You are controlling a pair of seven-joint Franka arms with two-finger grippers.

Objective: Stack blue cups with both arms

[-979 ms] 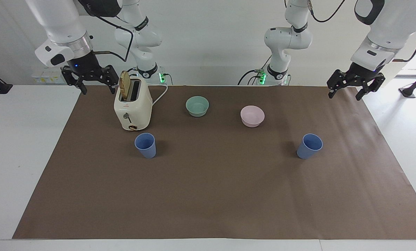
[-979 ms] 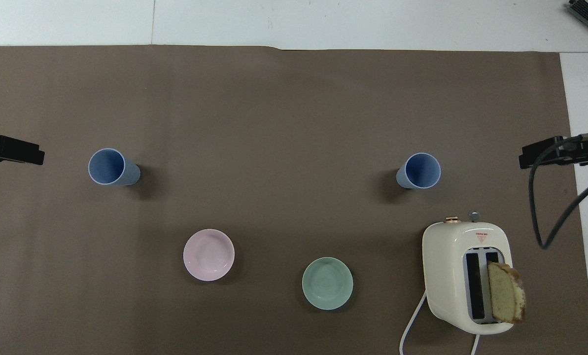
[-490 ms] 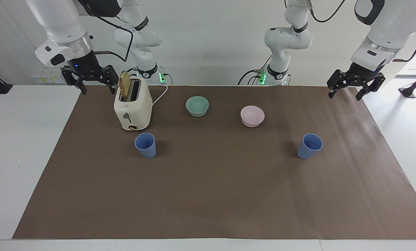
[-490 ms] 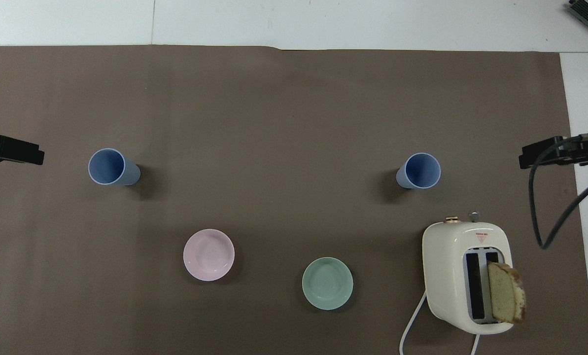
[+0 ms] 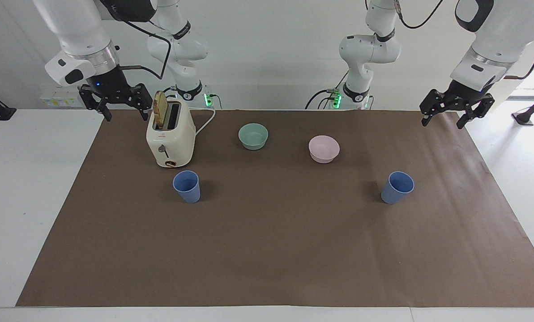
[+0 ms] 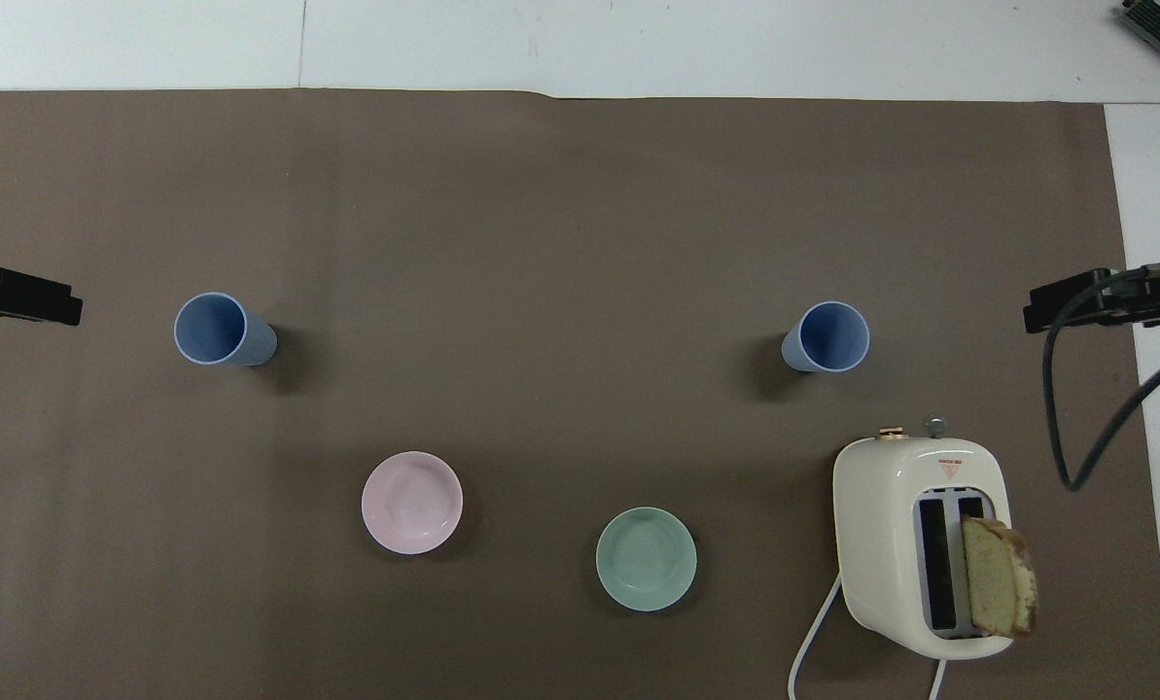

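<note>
Brown mat (image 5: 271, 250) covers desk. Two blue cups upright, well apart: one (image 5: 186, 186) at toaster's (image 5: 170, 138) 6 o'clock in the facing view, the other (image 5: 397, 187) toward left arm's end. Left claw (image 5: 443, 117) and right claw (image 5: 122, 114) both spread open, empty, over the mat's left and right sides.

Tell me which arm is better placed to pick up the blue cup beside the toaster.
Right. That cup stands just past the toaster, at the right arm's end of the table. The right pincer hangs open there; the left pincer is open over the table's left-arm end, close to the second cup.
</note>
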